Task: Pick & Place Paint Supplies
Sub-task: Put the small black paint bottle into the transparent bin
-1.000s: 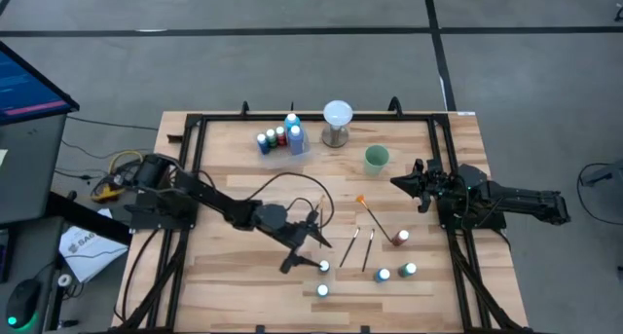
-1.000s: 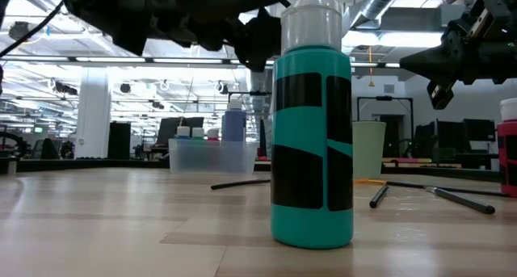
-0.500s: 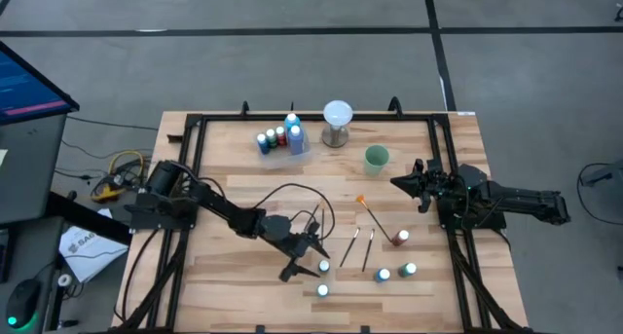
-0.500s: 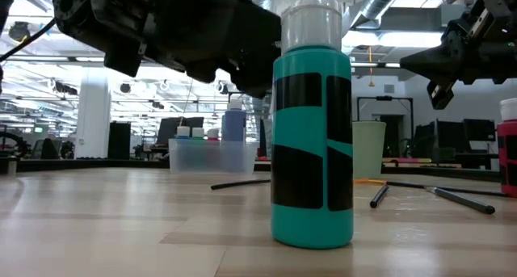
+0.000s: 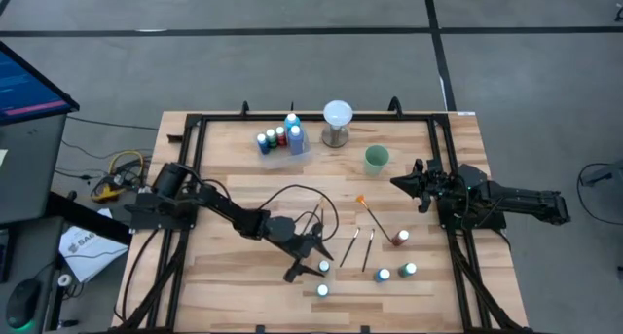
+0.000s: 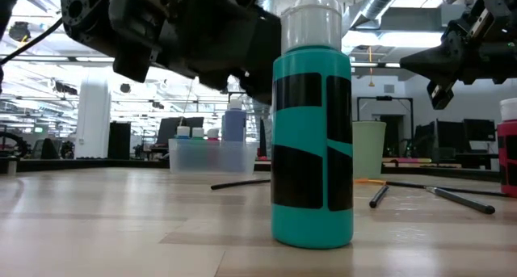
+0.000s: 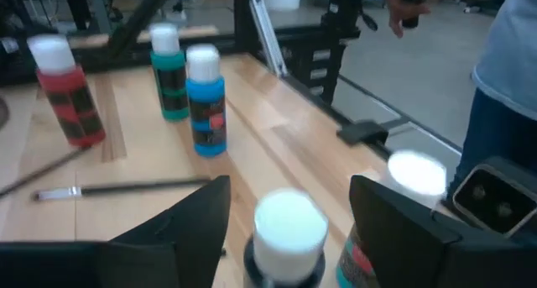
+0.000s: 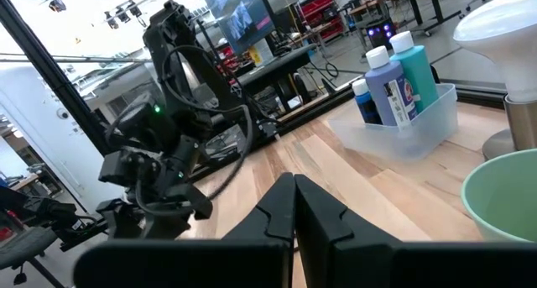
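White-capped bottles [image 5: 323, 267] are scattered on the table's [image 5: 224, 285] near side, with brushes [image 5: 369, 248] just beyond. One bottle is straddled by the left gripper [image 5: 310, 260], its fingers [image 7: 197, 221] spread on either side. The right gripper [image 5: 397, 182], pressed together and holding nothing, is kept at the right edge, near a green cup [image 5: 377, 159].

left claw [image 5: 313, 257] spread wide, right claw [image 5: 401, 182] closed
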### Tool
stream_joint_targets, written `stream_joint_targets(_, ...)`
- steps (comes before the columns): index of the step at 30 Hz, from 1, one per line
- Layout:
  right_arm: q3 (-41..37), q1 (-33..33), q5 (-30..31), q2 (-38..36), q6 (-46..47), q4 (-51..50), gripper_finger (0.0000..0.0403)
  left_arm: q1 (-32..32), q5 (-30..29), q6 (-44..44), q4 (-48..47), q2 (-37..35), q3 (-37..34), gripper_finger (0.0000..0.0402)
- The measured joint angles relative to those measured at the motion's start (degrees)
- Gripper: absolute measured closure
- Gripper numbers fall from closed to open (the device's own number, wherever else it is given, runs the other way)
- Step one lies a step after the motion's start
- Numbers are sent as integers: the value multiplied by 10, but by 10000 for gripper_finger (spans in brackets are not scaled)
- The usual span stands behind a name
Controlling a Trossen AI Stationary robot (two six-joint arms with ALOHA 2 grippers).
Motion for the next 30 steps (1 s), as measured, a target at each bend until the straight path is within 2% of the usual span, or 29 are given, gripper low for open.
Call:
stream_joint_targets(9,0,0,0,0,0,0,403,0,0,-1,-3,1,0,208)
stream_joint_targets(21,0,0,0,0,0,0,403,0,-4,-1,-7,0,0,286)
stream_joint_targets(27,0,0,0,0,0,0,403,0,-70,-49,-12,-10,-1,275)
stream_joint_targets(30,0,0,0,0,0,0,403,0,-102,-33,-21,-38,-4,281)
